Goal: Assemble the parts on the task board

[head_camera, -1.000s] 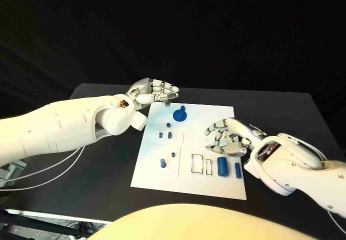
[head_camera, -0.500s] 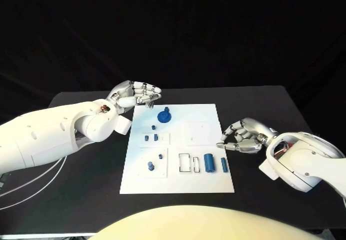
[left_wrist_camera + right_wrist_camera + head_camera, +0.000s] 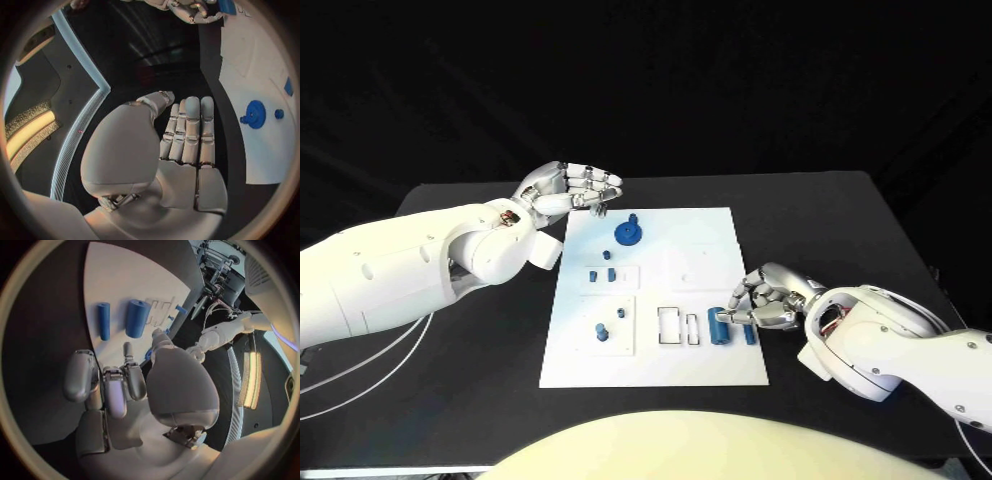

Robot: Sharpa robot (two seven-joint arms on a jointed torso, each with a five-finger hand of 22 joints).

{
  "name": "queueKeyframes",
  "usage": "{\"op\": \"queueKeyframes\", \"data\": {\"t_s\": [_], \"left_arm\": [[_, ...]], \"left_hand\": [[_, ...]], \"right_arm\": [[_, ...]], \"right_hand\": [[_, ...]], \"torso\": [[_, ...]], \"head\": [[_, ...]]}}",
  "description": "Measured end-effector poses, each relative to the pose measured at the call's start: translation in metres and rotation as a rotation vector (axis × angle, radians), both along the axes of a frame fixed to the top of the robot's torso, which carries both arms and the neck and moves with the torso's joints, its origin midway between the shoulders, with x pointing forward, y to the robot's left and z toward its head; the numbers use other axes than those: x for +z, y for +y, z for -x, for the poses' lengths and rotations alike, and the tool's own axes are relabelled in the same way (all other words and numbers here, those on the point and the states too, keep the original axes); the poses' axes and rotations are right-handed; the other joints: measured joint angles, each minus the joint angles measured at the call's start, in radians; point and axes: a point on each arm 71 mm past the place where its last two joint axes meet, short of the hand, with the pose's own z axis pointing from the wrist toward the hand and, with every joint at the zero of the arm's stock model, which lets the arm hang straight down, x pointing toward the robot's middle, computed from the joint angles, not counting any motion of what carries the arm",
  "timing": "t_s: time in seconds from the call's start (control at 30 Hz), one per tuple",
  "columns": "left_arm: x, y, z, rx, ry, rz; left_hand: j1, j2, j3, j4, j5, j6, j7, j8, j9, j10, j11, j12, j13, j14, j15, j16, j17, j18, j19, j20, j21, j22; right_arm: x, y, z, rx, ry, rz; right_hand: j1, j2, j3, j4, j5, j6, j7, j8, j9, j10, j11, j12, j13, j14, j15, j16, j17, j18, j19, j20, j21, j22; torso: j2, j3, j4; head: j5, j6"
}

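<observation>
Since half a second ago my right robot hand [image 3: 762,300] has come in from beside the task board [image 3: 704,225] and now sits over its right edge, fingers curled, right by the thick blue cylinder [image 3: 720,327] and the thinner blue rod [image 3: 749,333]; whether it touches either, I cannot tell. My left robot hand [image 3: 571,188] stays at the board's far left corner, fingers curled in on nothing I can see. The round blue gear [image 3: 630,233] lies flat nearby. Small blue pegs [image 3: 600,274] stand on the board's left side. The worktop [image 3: 805,205] is matte black.
</observation>
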Motion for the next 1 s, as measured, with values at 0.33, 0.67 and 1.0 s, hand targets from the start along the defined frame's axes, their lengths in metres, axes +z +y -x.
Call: {"op": "queueKeyframes", "data": {"t_s": [0.33, 0.67, 1.0], "left_arm": [[0.000, 0.000, 0.001, -0.005, 0.000, 0.003], [0.001, 0.000, 0.001, -0.018, 0.001, 0.007], [0.001, 0.000, 0.002, -0.025, 0.002, 0.009]], "left_hand": [[-0.004, 0.004, 0.000, 0.000, 0.000, -0.002, -0.002, 0.000, 0.000, -0.007, 0.000, 0.000, 0.000, -0.004, 0.003, 0.000, -0.001, 0.000, 0.000, 0.000, -0.004, -0.001], [-0.004, 0.004, 0.000, 0.000, 0.000, -0.004, -0.004, 0.000, -0.001, -0.007, 0.000, 0.000, 0.000, -0.004, 0.004, 0.000, -0.001, 0.000, 0.000, 0.000, -0.004, -0.002], [-0.004, 0.004, 0.000, 0.000, 0.000, -0.004, -0.004, 0.000, -0.001, -0.007, 0.000, 0.000, 0.000, -0.004, 0.003, 0.000, -0.001, 0.000, 0.000, 0.000, -0.004, -0.002]], "right_arm": [[-0.011, 0.008, -0.001, 0.013, 0.013, 0.054], [-0.015, 0.017, 0.000, 0.051, 0.019, 0.104], [-0.015, 0.020, -0.001, 0.107, 0.009, 0.164]], "right_hand": [[-0.011, 0.020, -0.025, 0.002, -0.004, 0.011, -0.005, 0.007, -0.001, 0.002, -0.001, 0.005, 0.000, -0.003, -0.003, 0.004, 0.000, 0.000, 0.003, 0.003, 0.012, 0.000], [-0.017, 0.025, -0.055, 0.000, -0.045, 0.046, -0.021, 0.041, 0.003, 0.004, -0.011, 0.001, 0.000, 0.000, -0.014, 0.004, 0.000, 0.000, 0.010, -0.004, 0.015, 0.000], [-0.001, 0.039, -0.060, 0.000, -0.050, 0.063, -0.030, 0.063, 0.010, -0.004, -0.018, -0.009, 0.000, -0.002, -0.023, 0.004, 0.000, 0.000, 0.009, -0.006, 0.015, 0.000]], "torso": [[0.000, -0.0001, 0.0014], [0.000, -0.0001, 0.0002], [-0.001, -0.0005, 0.0008]], "head": [[0.002, 0.000], [0.002, 0.000], [0.001, 0.000]]}}
